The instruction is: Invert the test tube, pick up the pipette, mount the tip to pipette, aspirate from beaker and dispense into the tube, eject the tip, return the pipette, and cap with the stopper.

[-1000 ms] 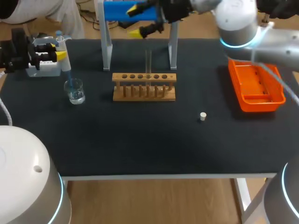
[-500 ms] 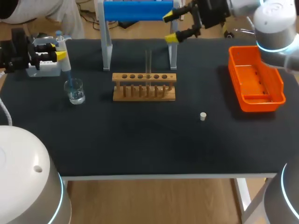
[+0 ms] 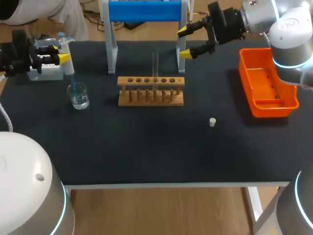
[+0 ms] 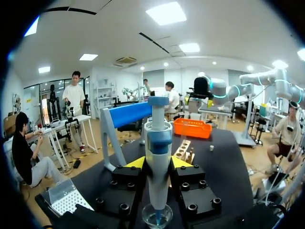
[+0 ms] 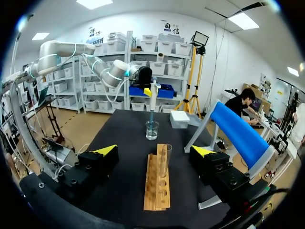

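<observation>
My left gripper (image 3: pixel 62 52) is shut on the blue and white pipette (image 3: pixel 66 61) at the table's far left. The pipette's tip stands in the small glass beaker (image 3: pixel 78 95). In the left wrist view the pipette (image 4: pixel 158 157) stands upright between the yellow fingertips (image 4: pixel 136 163), its tip down in the beaker (image 4: pixel 157 217). A clear test tube (image 3: pixel 155 64) stands upright in the wooden rack (image 3: pixel 151 91). A small white stopper (image 3: pixel 212 122) lies on the mat to the rack's right. My right gripper (image 3: pixel 188 41) is open and holds nothing, behind and to the right of the rack; the tube (image 5: pixel 164 160) shows ahead of it.
A blue-topped stand (image 3: pixel 144 11) straddles the back of the table behind the rack. An orange tray (image 3: pixel 268 88) sits at the right. A white tip box (image 3: pixel 46 71) lies under my left gripper.
My right arm has swung from in front of the blue stand to the right and come down a little, still open. The left arm, pipette and beaker have not moved.
</observation>
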